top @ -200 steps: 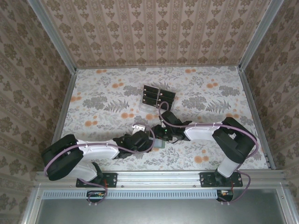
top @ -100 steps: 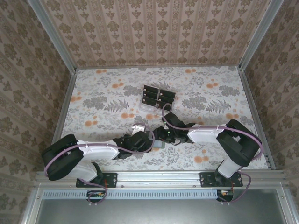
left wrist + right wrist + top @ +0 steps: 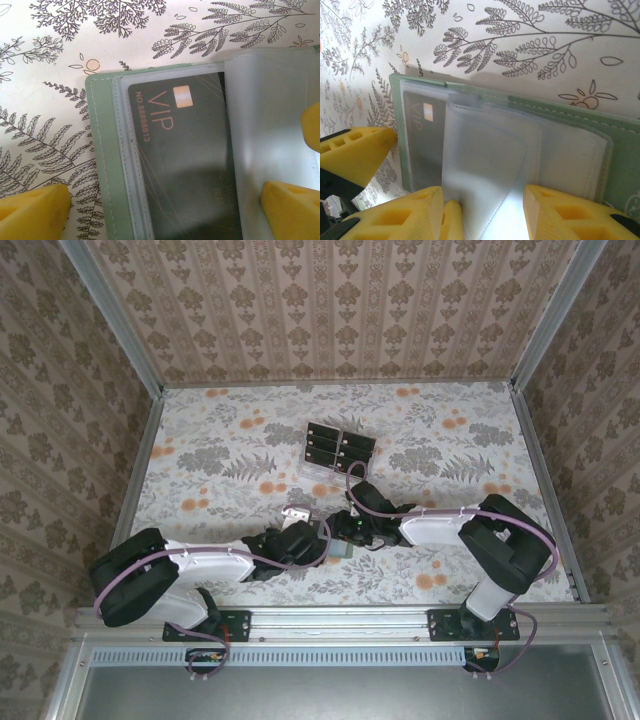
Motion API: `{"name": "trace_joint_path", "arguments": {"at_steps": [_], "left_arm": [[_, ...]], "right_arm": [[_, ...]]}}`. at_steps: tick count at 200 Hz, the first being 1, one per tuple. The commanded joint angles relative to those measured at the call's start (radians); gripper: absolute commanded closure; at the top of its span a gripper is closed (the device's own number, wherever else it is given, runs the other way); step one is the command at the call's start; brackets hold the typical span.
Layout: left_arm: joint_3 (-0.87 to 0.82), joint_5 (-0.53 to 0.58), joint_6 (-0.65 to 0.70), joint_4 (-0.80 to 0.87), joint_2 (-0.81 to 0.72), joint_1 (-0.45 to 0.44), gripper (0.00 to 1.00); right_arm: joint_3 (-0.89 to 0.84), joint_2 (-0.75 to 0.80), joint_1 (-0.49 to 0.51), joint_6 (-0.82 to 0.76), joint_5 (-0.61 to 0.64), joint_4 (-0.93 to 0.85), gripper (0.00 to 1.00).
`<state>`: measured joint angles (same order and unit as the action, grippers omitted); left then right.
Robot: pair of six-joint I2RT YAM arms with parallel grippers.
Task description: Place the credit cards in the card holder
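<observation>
From above, the right arm has shifted only slightly over the last second. The right gripper (image 3: 350, 530) keeps to the card holder (image 3: 340, 547), and the left gripper (image 3: 303, 537) has stayed at the holder's left side. Both arms lie low and reach inward, meeting at the near middle of the table (image 3: 220, 460). The remaining credit cards (image 3: 338, 447) sit in the rack (image 3: 318, 468) farther back.

At the left wrist, one card (image 3: 185, 165) marked VIP lies inside a clear sleeve of the holder, so we judge that one is home. The left fingers (image 3: 32, 210) are spread wide, one on the table beside the holder, the other by the clear leaf (image 3: 265, 110).

At the right wrist, that leaf stands up between the right fingers (image 3: 560, 212). They are partly apart and seemingly not pinching it. We think they are baring the next pocket.
</observation>
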<state>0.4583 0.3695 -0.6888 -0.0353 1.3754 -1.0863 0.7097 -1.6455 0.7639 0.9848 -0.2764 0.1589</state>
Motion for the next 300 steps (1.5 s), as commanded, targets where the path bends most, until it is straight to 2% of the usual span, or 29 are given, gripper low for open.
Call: {"name": "trace_joint_path", "arguments": {"at_steps": [1, 41, 113, 212, 273, 300], "left_arm": [[-0.021, 0.016, -0.023, 0.017, 0.006, -0.006, 0.00], [-0.021, 0.016, -0.021, 0.018, 0.000, -0.007, 0.00], [-0.030, 0.029, -0.016, 0.044, -0.067, -0.006, 0.00], [-0.089, 0.124, -0.061, 0.194, -0.403, -0.002, 0.00], [-0.100, 0.152, -0.072, 0.259, -0.533, 0.014, 0.00], [-0.103, 0.155, -0.071, 0.300, -0.579, 0.030, 0.00]], "right_arm": [[0.004, -0.031, 0.010, 0.028, -0.025, 0.033, 0.53], [0.003, -0.056, 0.015, 0.054, -0.039, 0.077, 0.53], [0.043, -0.036, 0.017, 0.044, -0.041, 0.044, 0.53], [0.157, -0.055, 0.066, 0.043, -0.024, -0.030, 0.53], [0.328, -0.228, 0.100, 0.037, -0.030, -0.064, 0.53], [0.378, -0.209, 0.093, -0.006, -0.045, -0.096, 0.53]]}}
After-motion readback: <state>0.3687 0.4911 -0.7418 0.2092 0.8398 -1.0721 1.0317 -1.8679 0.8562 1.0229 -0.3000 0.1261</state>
